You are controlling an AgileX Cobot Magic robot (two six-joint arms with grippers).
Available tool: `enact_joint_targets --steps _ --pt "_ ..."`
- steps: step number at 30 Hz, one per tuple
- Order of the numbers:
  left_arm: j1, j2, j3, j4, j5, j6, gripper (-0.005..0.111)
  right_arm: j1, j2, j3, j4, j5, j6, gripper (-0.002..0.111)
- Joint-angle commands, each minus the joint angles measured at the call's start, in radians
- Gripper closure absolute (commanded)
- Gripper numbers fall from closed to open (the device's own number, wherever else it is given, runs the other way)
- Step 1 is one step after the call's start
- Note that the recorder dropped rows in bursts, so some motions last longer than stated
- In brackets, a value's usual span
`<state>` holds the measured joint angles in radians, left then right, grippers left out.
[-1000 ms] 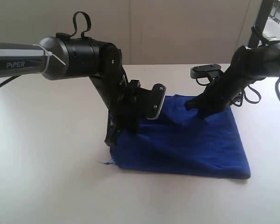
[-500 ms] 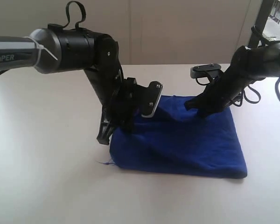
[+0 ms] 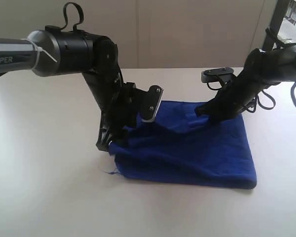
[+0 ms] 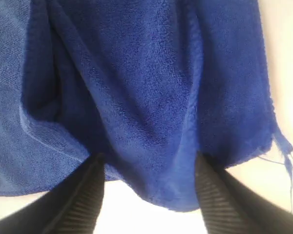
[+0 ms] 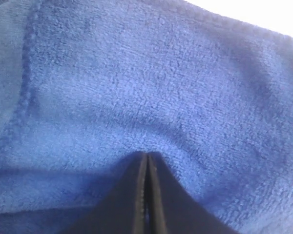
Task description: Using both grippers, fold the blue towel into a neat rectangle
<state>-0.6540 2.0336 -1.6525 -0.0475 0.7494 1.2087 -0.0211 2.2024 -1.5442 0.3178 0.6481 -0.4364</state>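
Blue and fuzzy, the blue towel [image 3: 197, 153] lies on the smooth white table [image 3: 44, 192], in the middle and lower right of the exterior view. It is lumpy, with soft wrinkles. The left gripper [image 4: 147, 161] has its ribbed black fingers [image 4: 85, 195] spread wide, with a rounded fold of towel between them, not squeezed. The right gripper [image 5: 147, 156] has its fingers pressed tight together, resting on the towel, well in from its edge. A thin thread [image 4: 284, 155] hangs from one corner.
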Motion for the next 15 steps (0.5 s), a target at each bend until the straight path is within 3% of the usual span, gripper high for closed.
enact_joint_targets --steps 1,8,15 --pt "0.004 0.002 -0.002 -0.033 -0.014 -0.005 0.038 -0.008 0.003 -0.005 -0.005 -0.002 -0.012 0.108" --pt "0.002 0.002 -0.003 -0.153 0.005 0.001 0.039 -0.008 -0.085 -0.04 -0.016 0.07 -0.039 0.108" --pt "0.002 0.002 -0.003 -0.199 0.114 -0.001 0.041 -0.008 -0.148 -0.034 -0.248 0.397 0.102 0.108"
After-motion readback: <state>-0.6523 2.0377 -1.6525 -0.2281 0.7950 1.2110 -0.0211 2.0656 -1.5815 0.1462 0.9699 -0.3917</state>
